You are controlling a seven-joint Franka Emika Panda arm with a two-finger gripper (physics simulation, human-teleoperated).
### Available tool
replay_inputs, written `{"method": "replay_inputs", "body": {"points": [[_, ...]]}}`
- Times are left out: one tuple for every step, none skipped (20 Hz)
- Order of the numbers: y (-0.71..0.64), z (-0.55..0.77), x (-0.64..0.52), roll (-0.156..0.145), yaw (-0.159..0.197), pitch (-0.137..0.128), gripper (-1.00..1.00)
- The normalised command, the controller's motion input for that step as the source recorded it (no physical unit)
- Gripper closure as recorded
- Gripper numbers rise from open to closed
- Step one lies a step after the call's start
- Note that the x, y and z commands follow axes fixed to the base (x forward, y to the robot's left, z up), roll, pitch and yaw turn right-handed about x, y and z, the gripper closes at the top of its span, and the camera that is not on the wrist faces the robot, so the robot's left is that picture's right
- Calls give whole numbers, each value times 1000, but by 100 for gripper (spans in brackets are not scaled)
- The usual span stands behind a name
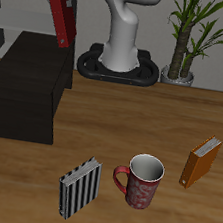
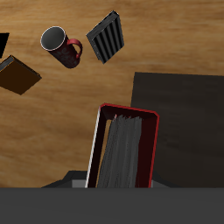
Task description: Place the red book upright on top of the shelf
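The red book (image 1: 60, 22) hangs in my gripper (image 1: 59, 5), which is shut on it, high above the back part of the shelf (image 1: 26, 86). The book is tilted, with its lower end well clear of the shelf's flat top. In the wrist view the red book (image 2: 127, 147) shows end-on, with its red cover around grey pages, and the shelf (image 2: 185, 114) lies below and beside it. The fingertips themselves show in part, on either side of the book.
A red patterned mug (image 1: 142, 181), a black-and-white striped book (image 1: 79, 187) and an orange-brown book (image 1: 200, 162) stand on the table toward its front edge. The robot base (image 1: 121, 59) and a potted plant (image 1: 190, 39) are at the back.
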Motion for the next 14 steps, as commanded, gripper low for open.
{"method": "replay_inputs", "body": {"points": [[-890, 189, -26, -189, -110, -230, 100], [-219, -88, 40, -21, -23, 45, 100], [-606, -121, 33, -187, -19, 4, 100], [-493, -151, 34, -15, -21, 31, 100], [-339, -71, -11, -88, 7, -34, 100], [-364, -72, -24, -15, -33, -27, 100], [-29, -74, -46, 2, -22, 23, 100], [-409, 27, -48, -99, -22, -25, 100], [-450, 137, -89, -113, -36, -93, 100], [-365, 5, -26, 50, -89, 16, 100], [-277, 42, -95, -56, 44, -26, 100], [-474, 18, -11, -82, -46, -44, 100], [-477, -77, 6, -145, 17, -42, 100], [-308, -140, 13, 6, -62, 47, 100]]}}
